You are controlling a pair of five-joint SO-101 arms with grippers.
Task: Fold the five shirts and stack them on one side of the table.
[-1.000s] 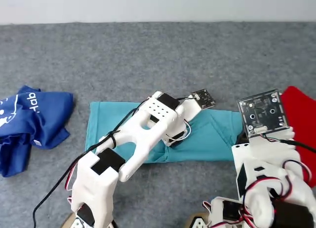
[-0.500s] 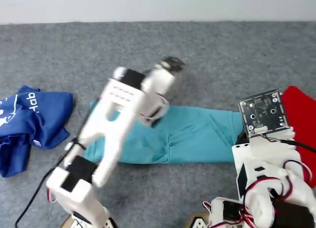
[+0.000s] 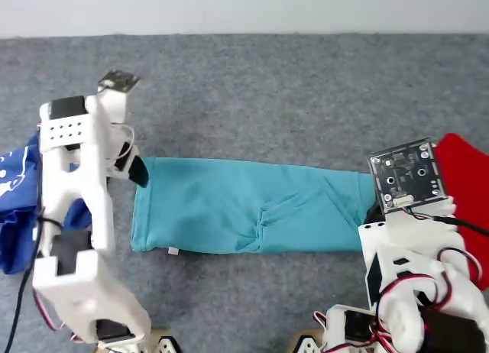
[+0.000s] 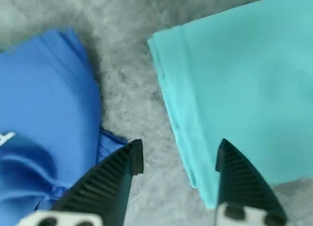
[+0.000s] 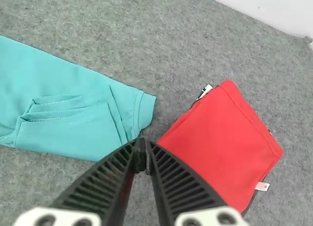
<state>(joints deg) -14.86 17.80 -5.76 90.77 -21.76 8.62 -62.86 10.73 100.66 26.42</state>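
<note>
High view: a teal shirt (image 3: pixel 244 208) lies across the middle of the frame as a long flat band, folded lengthwise, with wrinkles and a tucked sleeve toward its right end. A crumpled blue shirt (image 3: pixel 19 208) with white print sits at the left edge. A folded red shirt (image 3: pixel 467 177) sits at the right edge. All three rest on the grey, felt-like table (image 3: pixel 306 85). The left gripper (image 3: pixel 131 163) hangs at the teal shirt's upper left corner, between it and the blue shirt. In the left wrist view its jaws stand wide apart over the bare strip of table between the two shirts' edges, gripping nothing. The right gripper (image 5: pixel 143 147) has its jaws pressed together, holding nothing, above the gap between the teal shirt's sleeve end and the red shirt.
</note>
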